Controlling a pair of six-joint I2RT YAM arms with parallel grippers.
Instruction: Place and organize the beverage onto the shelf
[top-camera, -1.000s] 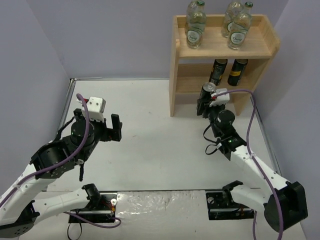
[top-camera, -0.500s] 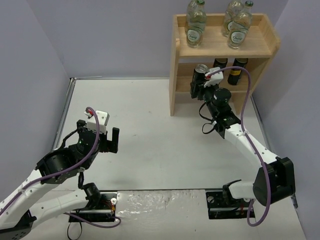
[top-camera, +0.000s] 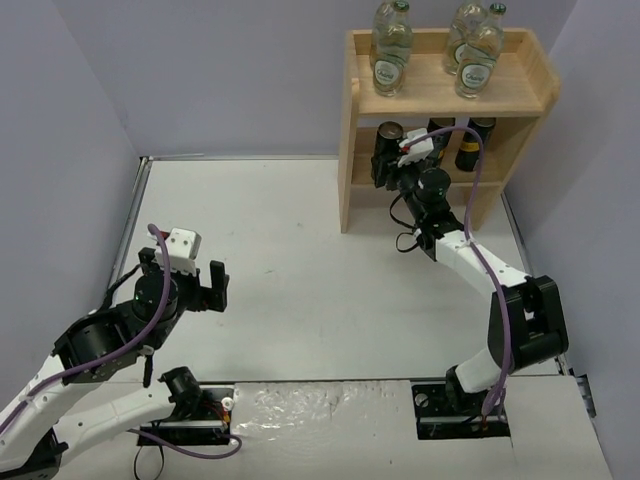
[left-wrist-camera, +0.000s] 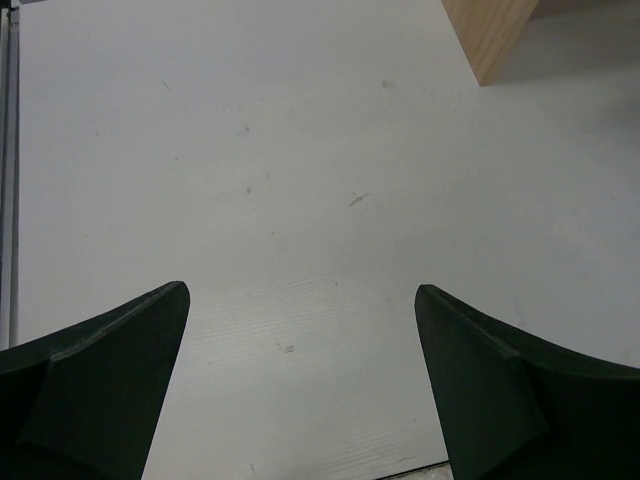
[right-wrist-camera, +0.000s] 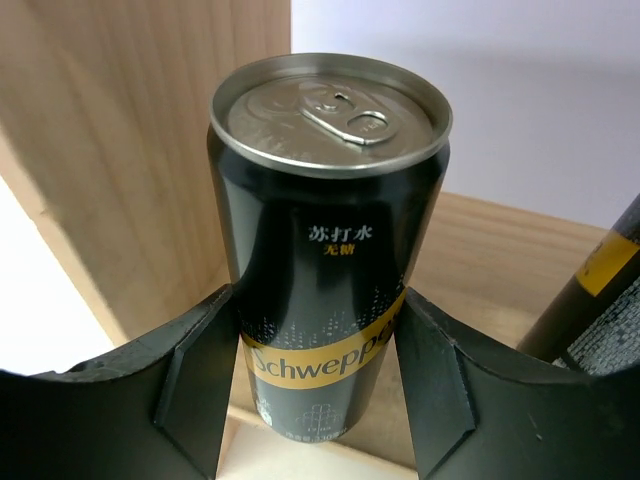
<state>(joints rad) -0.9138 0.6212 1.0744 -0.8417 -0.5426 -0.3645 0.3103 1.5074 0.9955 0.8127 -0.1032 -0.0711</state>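
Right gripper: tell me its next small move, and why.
Probably set the can down on the lower board of the shelf, then let go: the right gripper is shut on it, upright, inside the lower tier by the left side panel.

Can (right-wrist-camera: 330, 260): black body, gold band with dark lettering, white characters above, silver top.
Neighbouring can (right-wrist-camera: 600, 300): black, yellow stripe.
Bottles (top-camera: 390, 50): clear, pale-green labels.
Shelf (top-camera: 530, 95): light natural wood, fine grain.
Table (top-camera: 300, 250): white, faint scuffs.
Walls (top-camera: 250, 70): pale lavender.
Cables (top-camera: 478, 170): purple.
Arms (top-camera: 480, 265): white, black joints.
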